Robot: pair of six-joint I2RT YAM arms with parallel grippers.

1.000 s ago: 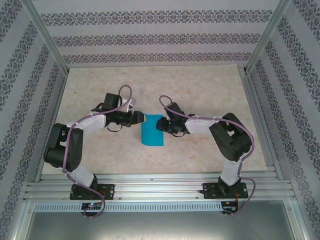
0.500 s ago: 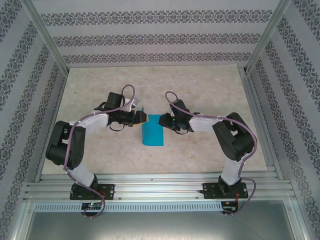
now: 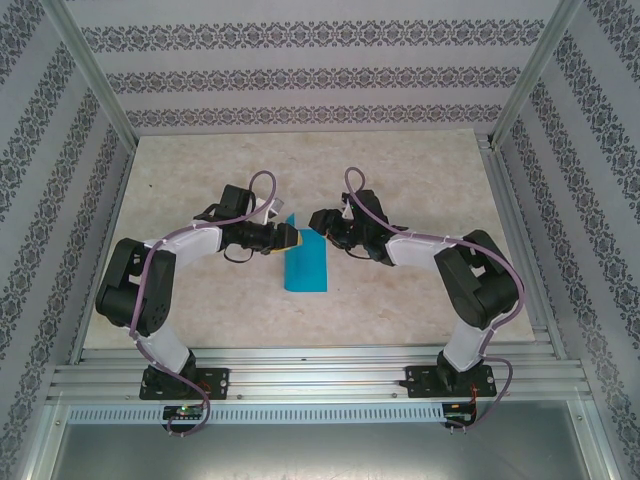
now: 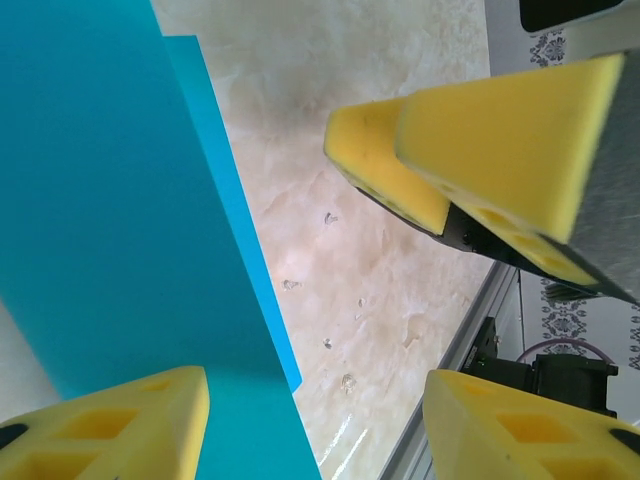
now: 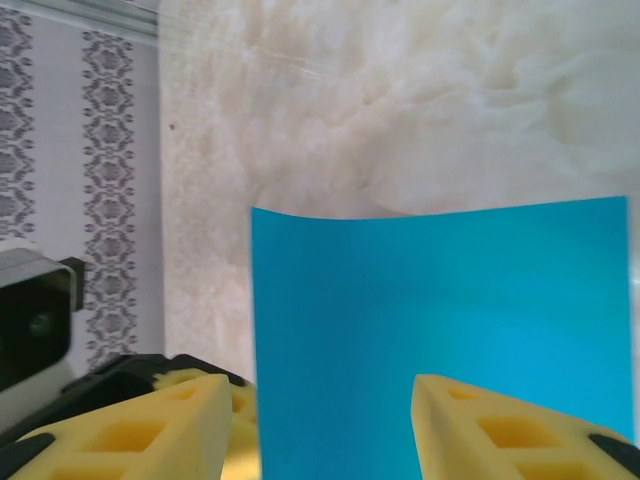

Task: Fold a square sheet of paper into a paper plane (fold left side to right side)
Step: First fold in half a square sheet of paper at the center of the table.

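Blue paper sheet (image 3: 306, 264) lies abt mid-worktop, a touch toward the near edge. It's thin, plain, matte cyan, a tall rectangle w/ straight sides. From the left wrist cam it reads as two layers, the top one set back a little, so a lighter strip of the lower layer shows along one long edge. Its far edge bows slightly rather than lying dead flat.

Worktop (image 3: 180, 180) is pale beige w/ cloudy, marble-like mottling, smooth w/ some sheen.

Left tool (image 3: 290, 238) sits at the sheet's far-left corner, jaws apart. Its chunky yellow foam pads (image 4: 130, 420) have square holes moulded in. The sheet's edge runs into the gap btwn them, not pinched.

Right tool (image 3: 317, 220) is over the sheet's far edge, just opp. the left one. Its jaws are apart too, w/ the same yellow wedge pads, clamped on nothing.

Walls (image 3: 300, 75) carry grey damask stripes. Alu rails (image 3: 320, 375) frame the near edge.
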